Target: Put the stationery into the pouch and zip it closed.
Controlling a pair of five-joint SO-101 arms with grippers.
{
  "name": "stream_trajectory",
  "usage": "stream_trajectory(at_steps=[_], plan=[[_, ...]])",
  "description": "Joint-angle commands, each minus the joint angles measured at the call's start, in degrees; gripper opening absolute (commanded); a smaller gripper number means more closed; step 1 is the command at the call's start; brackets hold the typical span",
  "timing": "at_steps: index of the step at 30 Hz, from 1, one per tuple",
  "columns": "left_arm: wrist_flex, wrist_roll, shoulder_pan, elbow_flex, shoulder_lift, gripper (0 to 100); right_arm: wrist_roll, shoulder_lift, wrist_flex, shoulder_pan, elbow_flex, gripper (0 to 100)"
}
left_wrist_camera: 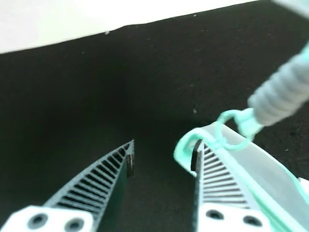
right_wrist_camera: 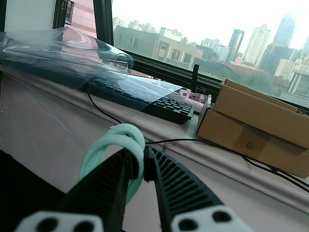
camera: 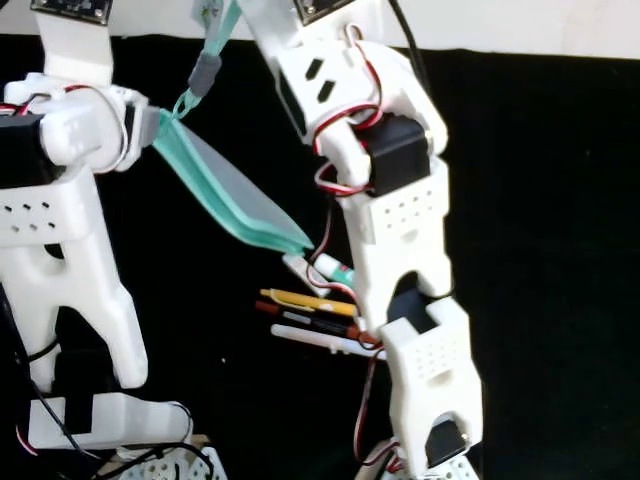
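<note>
One pouch [camera: 235, 190]: flat, frosted translucent plastic with mint-green binding along its edges. It hangs slanted above the matte black table [camera: 560, 260], high corner at the left arm, low corner near the pens.

Strap [camera: 222, 35]: mint-green webbing that runs up from the pouch's high corner. It carries a grey ribbed sleeve [camera: 205, 72] and a thin mint ring [left_wrist_camera: 227, 118] at the pouch end.

Pens [camera: 310, 318]: slim sticks, one yellow, one dark with red, one white. They lie bunched on the table with a stubby white-and-green marker [camera: 330, 268], beside the right arm's white links.

Left gripper [left_wrist_camera: 161, 152]: black ribbed fingers, jaws parted moderately, nothing between them. The pouch's green corner curls round the tip of one finger and touches it.

Right gripper [right_wrist_camera: 141, 155]: jaws pinched nearly together on a loop of the strap.
</note>
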Motion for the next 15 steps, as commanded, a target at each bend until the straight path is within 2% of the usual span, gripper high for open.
stream_trajectory(at_steps=[1, 15], plan=[[-1.0, -2.4, 1.9, -1.6, 0.3, 21, 0.8, -0.3, 0.1, 0.9, -1.6, 0.6], [-3.3, -3.3, -0.7, -2.0, 11.9, 21, 0.8, -0.2, 0.2, 1.6, -1.6, 0.6]])
